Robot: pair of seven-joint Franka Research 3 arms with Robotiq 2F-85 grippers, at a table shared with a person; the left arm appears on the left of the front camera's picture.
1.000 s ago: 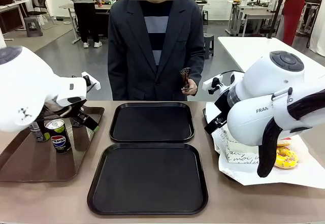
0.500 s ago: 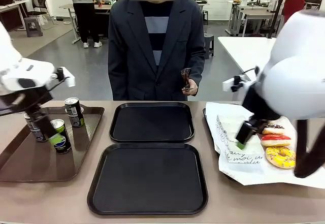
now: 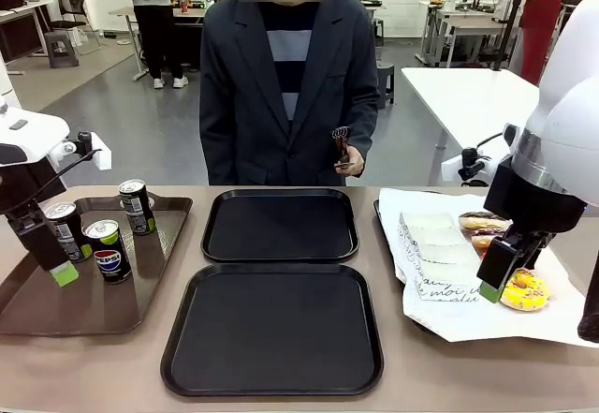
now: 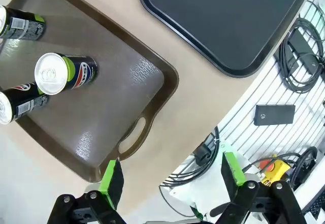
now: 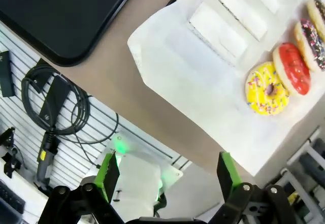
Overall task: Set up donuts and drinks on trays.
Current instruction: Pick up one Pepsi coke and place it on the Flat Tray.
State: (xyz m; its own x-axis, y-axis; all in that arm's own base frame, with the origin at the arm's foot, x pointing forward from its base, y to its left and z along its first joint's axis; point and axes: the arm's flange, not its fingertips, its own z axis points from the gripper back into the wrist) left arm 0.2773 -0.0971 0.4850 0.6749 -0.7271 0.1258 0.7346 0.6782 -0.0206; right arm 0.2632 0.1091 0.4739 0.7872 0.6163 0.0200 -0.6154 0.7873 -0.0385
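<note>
The left gripper (image 3: 73,261), we see from the front, hangs beside the cans (image 3: 110,254) on the brown tray (image 3: 56,305), the right gripper (image 3: 494,277), partly hidden, by the donuts (image 3: 524,291), black trays (image 3: 271,329) between; the left wrist view shows jaws spread, two cans cut off at the edge, the right wrist view jaws likewise spread.

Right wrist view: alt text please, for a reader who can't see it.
The right gripper hangs with jaws open and empty. Ahead, a white paper sheet holds a yellow sprinkled donut, a red donut and a chocolate donut; a black tray shows upper left.
</note>
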